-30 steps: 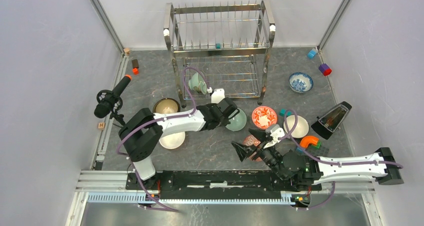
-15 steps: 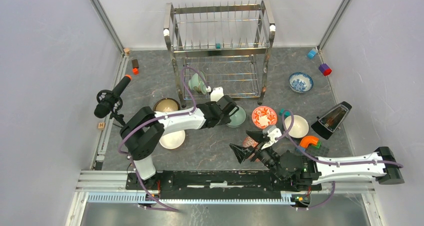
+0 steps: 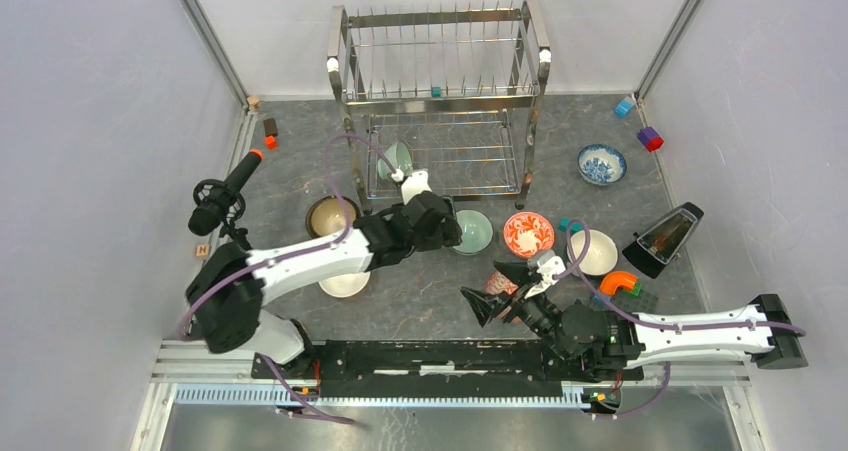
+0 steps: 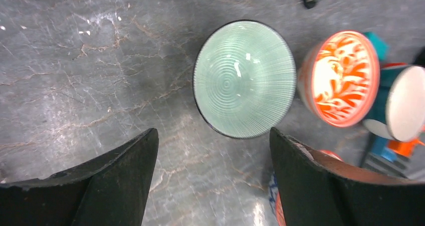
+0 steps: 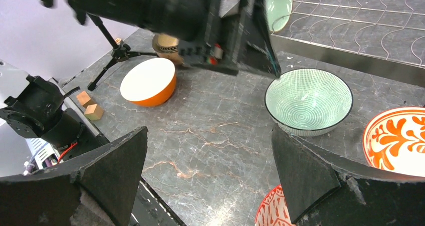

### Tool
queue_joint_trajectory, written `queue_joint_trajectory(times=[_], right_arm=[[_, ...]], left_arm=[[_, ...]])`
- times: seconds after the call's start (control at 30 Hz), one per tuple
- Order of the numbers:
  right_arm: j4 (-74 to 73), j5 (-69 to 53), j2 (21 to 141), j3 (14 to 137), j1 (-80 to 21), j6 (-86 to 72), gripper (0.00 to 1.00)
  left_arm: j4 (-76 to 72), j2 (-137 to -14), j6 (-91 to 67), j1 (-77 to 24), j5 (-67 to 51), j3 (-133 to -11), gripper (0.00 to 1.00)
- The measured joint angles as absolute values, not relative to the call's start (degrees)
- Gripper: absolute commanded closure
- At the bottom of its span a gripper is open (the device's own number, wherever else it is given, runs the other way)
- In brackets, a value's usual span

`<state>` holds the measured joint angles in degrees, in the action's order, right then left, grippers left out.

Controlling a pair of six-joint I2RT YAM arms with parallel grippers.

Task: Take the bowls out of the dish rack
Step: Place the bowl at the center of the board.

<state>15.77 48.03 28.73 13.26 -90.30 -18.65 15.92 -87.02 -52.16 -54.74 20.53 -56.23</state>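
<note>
Left claw (image 4: 213, 132): jaws spread wide, nothing between them, touching nothing.
Pale green bowl (image 4: 244, 78): just ahead of the left claw's fingertips, upright on the table, clear of both fingers (image 4: 125, 176); probably parked here to join the other unloaded bowls in front of the rack.
Red-orange patterned bowl (image 4: 341, 78): ahead and to the right of the left claw, just beside the green one, rims near but apart.
Dish rack (image 3: 440, 91): beyond the left claw, no bowl seen on its upper tier.
Second pale green bowl (image 3: 397, 159): beyond the left claw and slightly to its left, standing on edge in the rack's lower tier, propped by the wires; the only bowl seen in the rack.
Right claw (image 5: 209, 131): jaws fully apart, empty, hovering well above the table; red patterned bowl (image 5: 273, 211) just below its right finger.
Reason for right claw's pose: likely waiting out of the way while the left arm works the rack side.
Progress: seemingly near the end, one bowl to go.
Next move: probably a reach toward the rack for the upright bowl; calls for a pinch on its rim between the wires.
</note>
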Motion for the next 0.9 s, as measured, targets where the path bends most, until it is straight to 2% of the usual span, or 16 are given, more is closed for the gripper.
queue_joint_trajectory(times=[0.37,0.5,0.67,0.9], right_arm=[[12.73,50.33,28.82,12.1,-90.3,-17.52,0.02],[11.92,51.75,29.87,11.57,-90.3,-17.54,0.02],[12.01,52.34,34.09,10.98,-90.3,-17.56,0.02],[11.33,52.8,42.0,11.86,-90.3,-17.74,0.02]], left_arm=[[23.79,-68.51,-29.78,-56.12,29.1,-56.8,0.11],[23.16,-58.43,-22.11,-56.12,30.92,-54.61,0.13],[21.52,-49.04,-12.84,-56.12,30.68,-52.8,0.09],[17.58,-42.94,-6.98,-56.1,33.56,-42.87,0.08]])
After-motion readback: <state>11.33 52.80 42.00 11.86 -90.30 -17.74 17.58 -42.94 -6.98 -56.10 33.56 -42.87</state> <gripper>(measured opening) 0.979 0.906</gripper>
